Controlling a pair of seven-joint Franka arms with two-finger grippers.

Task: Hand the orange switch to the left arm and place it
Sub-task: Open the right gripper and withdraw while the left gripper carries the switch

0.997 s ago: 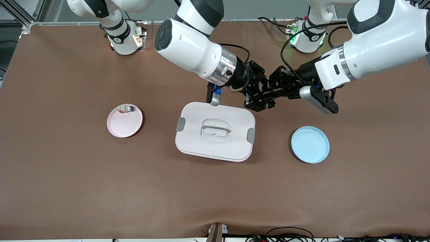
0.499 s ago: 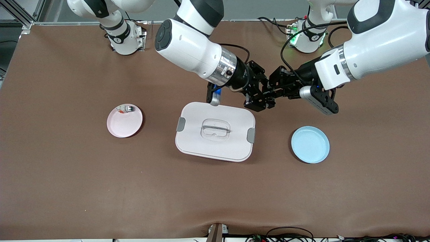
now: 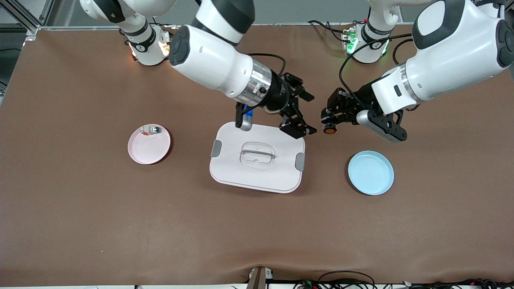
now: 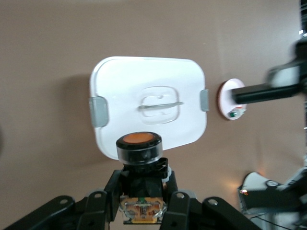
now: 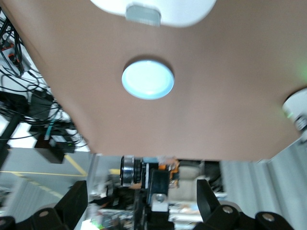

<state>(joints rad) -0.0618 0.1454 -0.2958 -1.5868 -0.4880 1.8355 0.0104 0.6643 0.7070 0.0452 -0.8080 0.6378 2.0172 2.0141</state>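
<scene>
The orange switch hangs in the air with my left gripper shut on its black body, over bare table between the white box and the blue plate. Its orange button faces sideways. My right gripper is open and holds nothing, over the box's corner toward the left arm's end. In the right wrist view the switch and the left gripper show between the spread fingers, a short way off.
A pink plate lies toward the right arm's end of the table, with a small silver-grey part on its rim. The box has grey latches on two sides and a clear lid handle.
My right gripper opened, let go of the switch and drew back toward the right arm's end. The left gripper keeps the switch and has shifted slightly away from the right one.
</scene>
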